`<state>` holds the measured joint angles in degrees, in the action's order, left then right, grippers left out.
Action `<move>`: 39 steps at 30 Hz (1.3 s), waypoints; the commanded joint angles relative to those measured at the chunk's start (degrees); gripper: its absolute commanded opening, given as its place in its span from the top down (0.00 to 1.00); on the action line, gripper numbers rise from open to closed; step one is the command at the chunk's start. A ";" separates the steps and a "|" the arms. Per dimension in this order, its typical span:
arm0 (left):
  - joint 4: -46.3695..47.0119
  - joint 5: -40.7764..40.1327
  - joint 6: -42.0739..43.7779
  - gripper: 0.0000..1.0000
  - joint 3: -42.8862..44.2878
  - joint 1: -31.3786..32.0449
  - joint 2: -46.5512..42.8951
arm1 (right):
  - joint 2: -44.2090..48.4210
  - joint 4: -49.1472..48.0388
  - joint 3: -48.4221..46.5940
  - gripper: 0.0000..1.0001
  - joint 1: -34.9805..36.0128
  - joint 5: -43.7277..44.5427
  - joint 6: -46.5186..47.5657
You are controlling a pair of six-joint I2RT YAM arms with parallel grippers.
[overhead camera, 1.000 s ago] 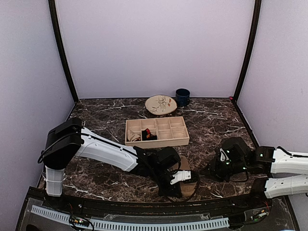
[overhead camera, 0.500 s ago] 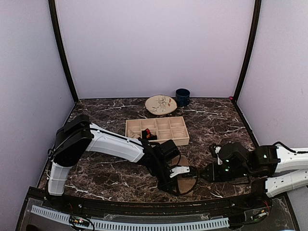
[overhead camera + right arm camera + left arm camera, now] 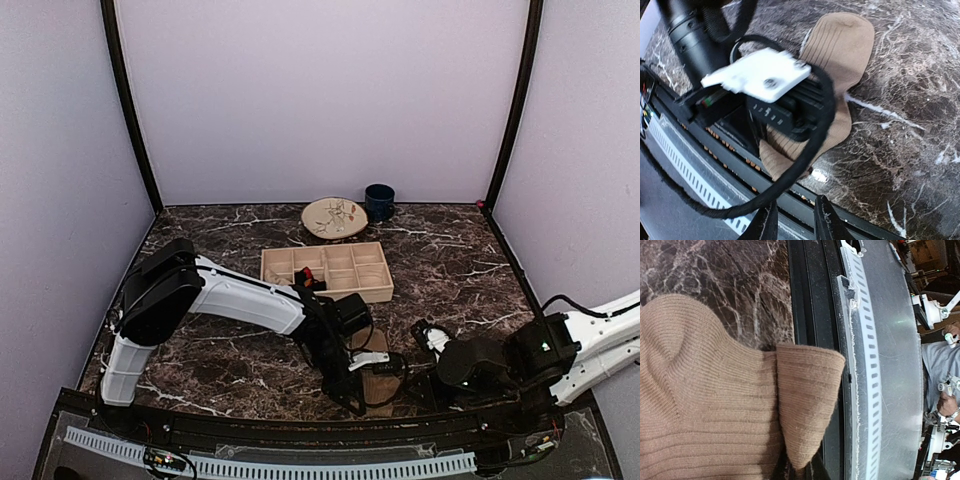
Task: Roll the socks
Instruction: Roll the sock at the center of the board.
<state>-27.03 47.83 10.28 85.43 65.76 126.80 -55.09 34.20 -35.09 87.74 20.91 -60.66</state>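
Top: tan sock is found at the near edge of the table.
Left wrist: its cuff is pinched in the closed left gripper (first fold only).
Right wrist: right gripper is held apart, empty; the fold is to be pinned, then rolled.

My left arm is white shells over black joints. Left of centre in my right wrist view, a thick black cable loops around its white plate, with two screws. My right pincer has black fingers.
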 commanded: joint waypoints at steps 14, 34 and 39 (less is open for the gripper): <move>-7.40 6.14 1.38 1.00 3.93 -2.84 4.10 | -12.09 -4.66 -4.91 0.73 7.87 3.92 5.86; -9.34 8.26 2.02 1.00 5.15 -3.88 5.95 | -23.55 -9.89 -5.67 0.61 6.02 4.03 13.10; -9.56 8.57 2.19 1.00 5.10 -3.89 5.94 | -24.75 -10.68 -5.52 0.59 4.40 5.26 14.63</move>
<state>-34.28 56.60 11.33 90.61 62.13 132.11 -79.29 25.43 -39.53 93.51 24.16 -48.05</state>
